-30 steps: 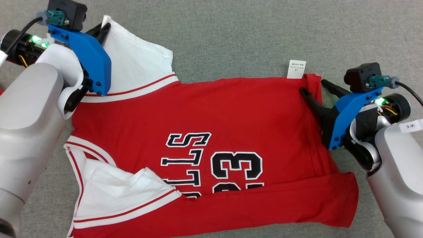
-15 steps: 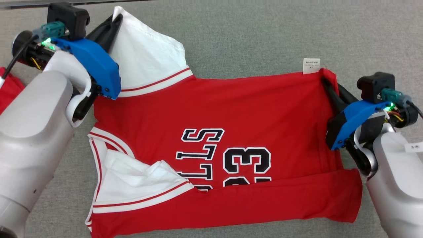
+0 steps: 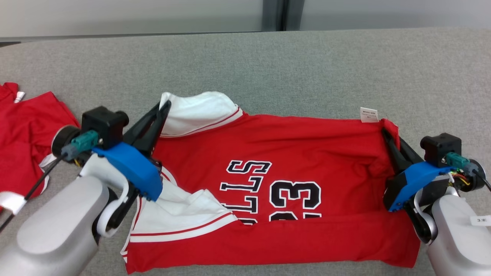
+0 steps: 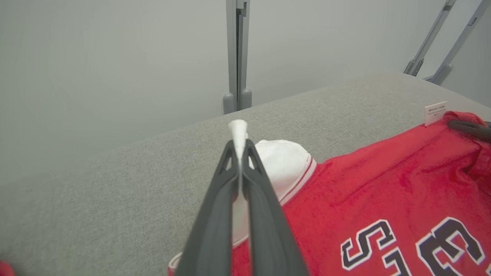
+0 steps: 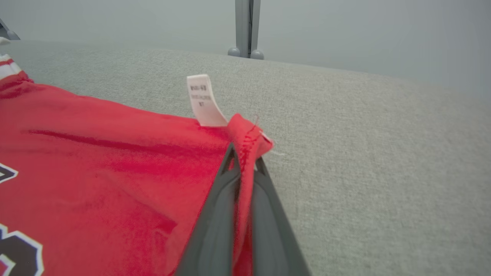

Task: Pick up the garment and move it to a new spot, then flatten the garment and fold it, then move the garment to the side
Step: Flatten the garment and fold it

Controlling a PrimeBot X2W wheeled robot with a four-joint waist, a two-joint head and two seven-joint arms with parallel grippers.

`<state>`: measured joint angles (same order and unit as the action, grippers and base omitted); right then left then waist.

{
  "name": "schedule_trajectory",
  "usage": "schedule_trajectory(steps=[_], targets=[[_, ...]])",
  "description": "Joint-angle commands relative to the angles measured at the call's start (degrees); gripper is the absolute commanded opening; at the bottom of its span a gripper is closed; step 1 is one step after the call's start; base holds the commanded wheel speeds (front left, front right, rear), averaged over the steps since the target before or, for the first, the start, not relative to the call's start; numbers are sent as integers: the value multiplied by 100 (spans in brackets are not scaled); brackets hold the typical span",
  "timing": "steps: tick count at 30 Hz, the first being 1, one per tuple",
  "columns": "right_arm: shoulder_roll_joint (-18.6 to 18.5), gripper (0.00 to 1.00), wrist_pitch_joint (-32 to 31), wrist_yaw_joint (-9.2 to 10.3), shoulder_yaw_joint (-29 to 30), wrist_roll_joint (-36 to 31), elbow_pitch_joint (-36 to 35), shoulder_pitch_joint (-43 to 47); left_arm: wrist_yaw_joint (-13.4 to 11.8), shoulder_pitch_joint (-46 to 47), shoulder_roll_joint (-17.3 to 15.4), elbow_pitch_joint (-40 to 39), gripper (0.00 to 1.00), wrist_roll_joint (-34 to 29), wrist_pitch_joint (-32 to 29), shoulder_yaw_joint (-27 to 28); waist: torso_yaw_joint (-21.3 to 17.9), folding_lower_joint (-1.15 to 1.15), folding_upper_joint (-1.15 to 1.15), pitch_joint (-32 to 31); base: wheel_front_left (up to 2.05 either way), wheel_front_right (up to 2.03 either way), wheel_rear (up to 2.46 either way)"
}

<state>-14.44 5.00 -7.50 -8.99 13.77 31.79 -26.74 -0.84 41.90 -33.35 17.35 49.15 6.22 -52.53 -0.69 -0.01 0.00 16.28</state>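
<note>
Though already laid out on grey table (image 3: pixel 307 65) and turned up once along near edge, nowhere near finished. Got red jersey (image 3: pixel 291 153) mid-table, lettering up. Pinching white sleeve (image 3: pixel 199 111) tip with left claw (image 3: pixel 165 108), pressed tight together; clamping far hem corner beside care label (image 3: pixel 368 114) with right claw (image 3: pixel 384 132), likewise closed on cloth. Holding both far corners slightly raised, by look of it. Probably setting up second fold. Left to do: complete fold, smooth bunched near sleeve, slide aside, maybe toward other red garment (image 3: pixel 27 126) at left.
</note>
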Motion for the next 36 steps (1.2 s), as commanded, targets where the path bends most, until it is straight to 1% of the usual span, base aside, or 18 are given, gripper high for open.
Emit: schedule_trajectory(steps=[1, 7, 11, 13, 16, 20, 21, 22, 23, 26, 30, 33, 36], targets=[[9, 0, 116, 0, 27, -27, 39, 134, -186, -290, -161, -318, 0, 67, 33, 30, 27, 1, 0, -57, 0, 0, 0], [7, 0, 436, 1, 108, -115, 160, 441, -708, -1217, -503, -1219, 0, 254, 61, -12, 135, 1, 0, -247, 0, 0, 0], [33, 0, 639, 0, 130, -158, 220, 646, -942, -1700, -616, -1589, 0, 407, 150, -13, 194, 1, 0, -374, 0, 0, 0], [39, 0, 726, 0, 154, -158, 243, 751, -1029, -1897, -656, -1680, 0, 473, 179, -14, 228, 1, 0, -441, 0, 0, 0], [64, 0, 801, 1, 183, -153, 251, 858, -1096, -2047, -693, -1681, 0, 454, 193, -81, 252, 1, 0, -503, 0, 0, 0], [122, 0, 934, 1, 279, -155, 141, 1074, -1145, -2286, -609, -1618, 0, 557, 223, -139, 295, 1, 0, -609, 0, 0, 0], [151, 43, 948, 0, 297, -171, 119, 1139, -1178, -2327, -603, -1576, 0, 572, 263, -127, 295, 1, 0, -639, 0, 0, 0], [189, 79, 966, 0, 306, -151, 109, 1214, -1216, -2367, -594, -1537, 41, 555, 323, -101, 288, 1, 0, -663, 0, 0, 0], [193, 100, 980, 1, 344, -131, 73, 1261, -1242, -2409, -571, -1499, 100, 539, 386, -86, 288, 1, 0, -692, 0, 0, 0], [251, 100, 1005, 0, 435, -114, -106, 1440, -1311, -2559, -498, -1377, 100, 616, 562, -16, 281, 1, 0, -791, 0, 0, 0], [254, 100, 1018, 0, 578, -97, -534, 1706, -1415, -2738, -409, -1275, 100, 615, 803, 272, 266, 1, 0, -865, 0, 0, 0], [255, 100, 1022, 0, 688, -67, -1052, 1890, -1521, -2898, -261, -1235, 100, 477, 885, 621, 263, 1, 0, -900, 0, 0, 0], [249, 100, 1022, 0, 807, -58, -1462, 2044, -1630, -3087, -7, -1363, 100, 70, 900, 1277, 261, 1, 0, -928, 0, 0, 0]])
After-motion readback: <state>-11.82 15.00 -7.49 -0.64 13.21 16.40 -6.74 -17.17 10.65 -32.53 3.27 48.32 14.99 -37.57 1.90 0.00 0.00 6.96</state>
